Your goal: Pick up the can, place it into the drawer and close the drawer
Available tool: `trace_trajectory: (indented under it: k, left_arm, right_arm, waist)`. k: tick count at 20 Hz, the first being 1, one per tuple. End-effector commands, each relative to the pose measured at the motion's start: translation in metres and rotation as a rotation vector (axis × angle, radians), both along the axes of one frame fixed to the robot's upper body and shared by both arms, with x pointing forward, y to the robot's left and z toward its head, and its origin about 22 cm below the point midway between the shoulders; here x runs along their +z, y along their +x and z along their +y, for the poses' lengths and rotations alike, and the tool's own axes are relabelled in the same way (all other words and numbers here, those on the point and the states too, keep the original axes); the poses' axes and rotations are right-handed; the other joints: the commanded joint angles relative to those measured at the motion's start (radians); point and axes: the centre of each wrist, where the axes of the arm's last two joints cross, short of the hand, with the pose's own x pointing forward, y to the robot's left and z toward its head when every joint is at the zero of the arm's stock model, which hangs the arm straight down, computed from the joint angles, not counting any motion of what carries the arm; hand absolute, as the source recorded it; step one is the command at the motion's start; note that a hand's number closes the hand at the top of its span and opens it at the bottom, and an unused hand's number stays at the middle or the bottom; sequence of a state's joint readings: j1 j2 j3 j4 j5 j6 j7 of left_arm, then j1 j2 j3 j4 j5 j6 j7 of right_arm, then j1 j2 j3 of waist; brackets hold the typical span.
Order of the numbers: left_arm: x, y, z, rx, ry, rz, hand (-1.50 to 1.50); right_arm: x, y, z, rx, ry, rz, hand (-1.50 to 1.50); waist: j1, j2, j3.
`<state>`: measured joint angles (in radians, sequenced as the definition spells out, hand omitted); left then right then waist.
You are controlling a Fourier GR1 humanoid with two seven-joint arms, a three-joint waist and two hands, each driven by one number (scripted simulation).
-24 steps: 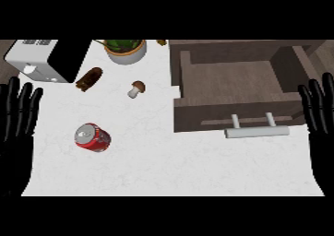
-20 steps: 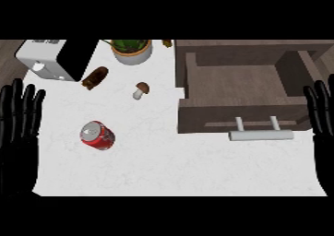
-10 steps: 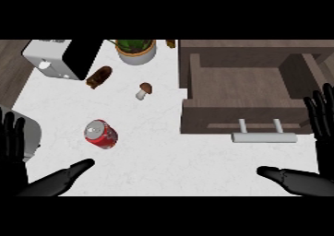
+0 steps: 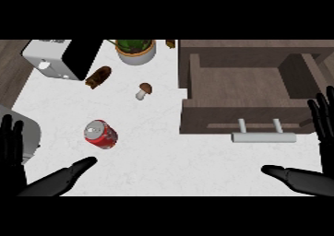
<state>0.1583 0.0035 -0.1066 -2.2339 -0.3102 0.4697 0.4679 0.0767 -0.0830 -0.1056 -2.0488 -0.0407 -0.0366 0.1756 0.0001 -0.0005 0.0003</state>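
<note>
Can [image 4: 100, 134] — mushroom [image 4: 143, 91] and open drawer [image 4: 217, 115] beyond — left robot hand [image 4: 8, 147], right robot hand [image 4: 328, 131] both wide.

No text, brand or number can be read anywhere; the red can [image 4: 100, 134] and the white toaster [image 4: 61, 57] show no legible marks

Worktop [image 4: 190, 161]: white, faintly veined, spread out below me.
Floor [image 4: 6, 69]: brown wood beyond the worktop's far left corner.

bare counter [image 4: 169, 152] rings the can [image 4: 101, 134]; mushroom [image 4: 143, 90] well apart.
</note>
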Motion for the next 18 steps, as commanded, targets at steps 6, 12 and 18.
trace_trajectory:
  k: [6,12,18]
  left_arm:
    - [-0.037,0.033,-0.012,0.007,-0.024,0.073,-1.5]
    - [-0.073,0.029,-0.025,0.014,-0.03,0.123,-1.5]
    - [-0.117,0.028,-0.033,0.05,-0.015,0.162,-1.5]
  right_arm:
    - [0.002,-0.02,-0.014,0.0,-0.01,-0.017,-1.5]
    - [-0.009,-0.015,-0.018,-0.014,-0.025,-0.024,-1.5]
    - [0.013,-0.037,-0.014,-0.003,0.001,-0.024,-1.5]
  waist:
    - [-0.005,0.0,-0.001]
    - [-0.002,0.0,0.0]
    - [-0.006,-0.001,-0.001]
